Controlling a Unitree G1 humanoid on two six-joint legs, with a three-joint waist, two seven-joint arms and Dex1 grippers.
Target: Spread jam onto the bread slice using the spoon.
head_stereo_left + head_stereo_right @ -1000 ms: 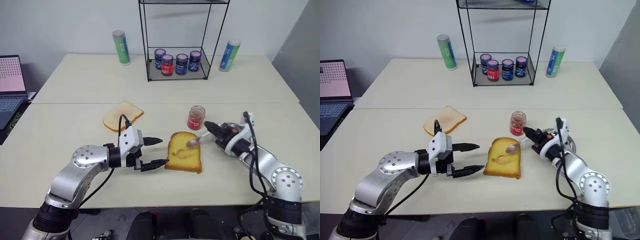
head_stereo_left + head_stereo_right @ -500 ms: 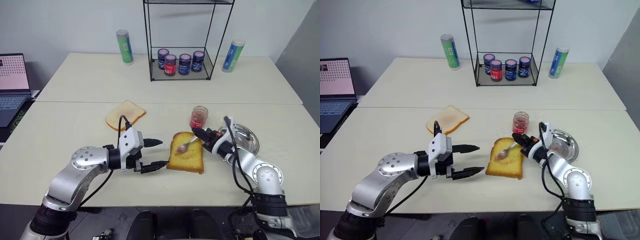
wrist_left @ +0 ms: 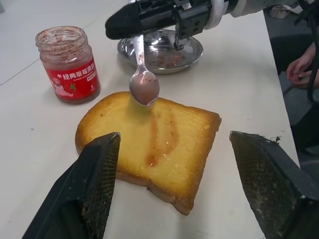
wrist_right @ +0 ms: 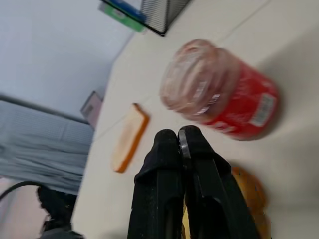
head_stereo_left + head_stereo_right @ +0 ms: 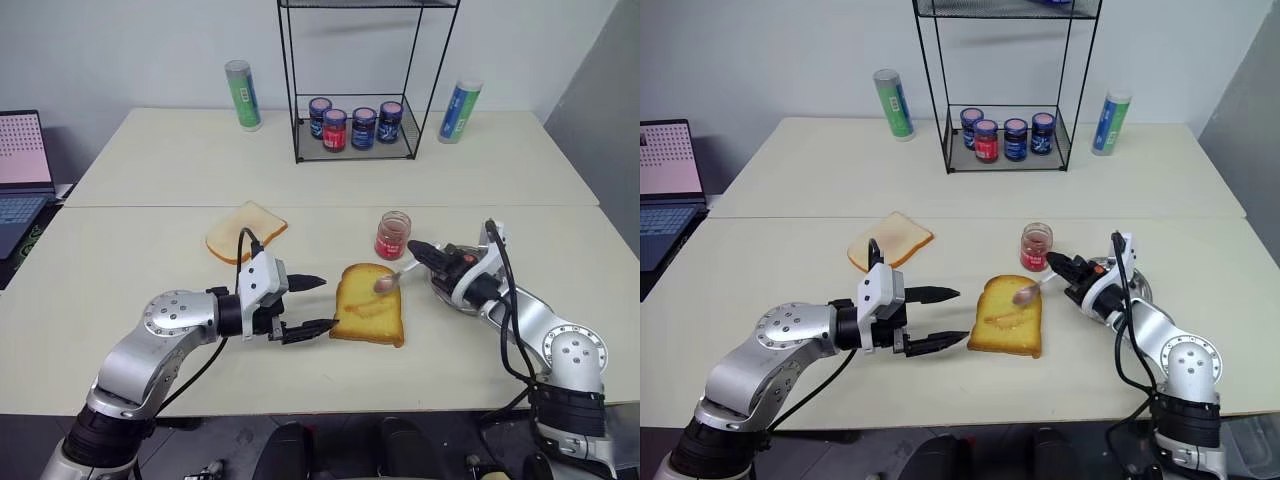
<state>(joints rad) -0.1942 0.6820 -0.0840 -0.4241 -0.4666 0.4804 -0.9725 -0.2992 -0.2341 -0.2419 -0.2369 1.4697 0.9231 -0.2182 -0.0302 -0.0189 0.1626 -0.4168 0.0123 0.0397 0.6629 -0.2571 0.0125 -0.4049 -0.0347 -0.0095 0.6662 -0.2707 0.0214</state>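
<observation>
Bread slice: the golden bread slice [image 5: 368, 305] lies flat on the tabletop [image 5: 150, 170], a thin glossy streak of jam [image 3: 162, 139] smeared down its middle.
Spoon: the spoon [image 3: 143, 82] hangs with its bowl just above the far edge of the slice, a little reddish jam in the bowl, its handle pinched in the right jaws.
Right jaws [image 5: 417, 250]: clenched on the spoon handle, pointing in from the right toward the slice.
Left jaws [image 5: 312, 304]: spread wide and empty, just left of the slice, one finger either side of its near corner but apart from it.
Jam jar: the open jar [image 5: 392, 235] stands upright just behind the slice.
Steel dish: the steel dish [image 3: 167, 50] sits beneath the right wrist, smeared red inside.
Pale slice: the pale slice [image 5: 245, 231] lies well to the left.
</observation>
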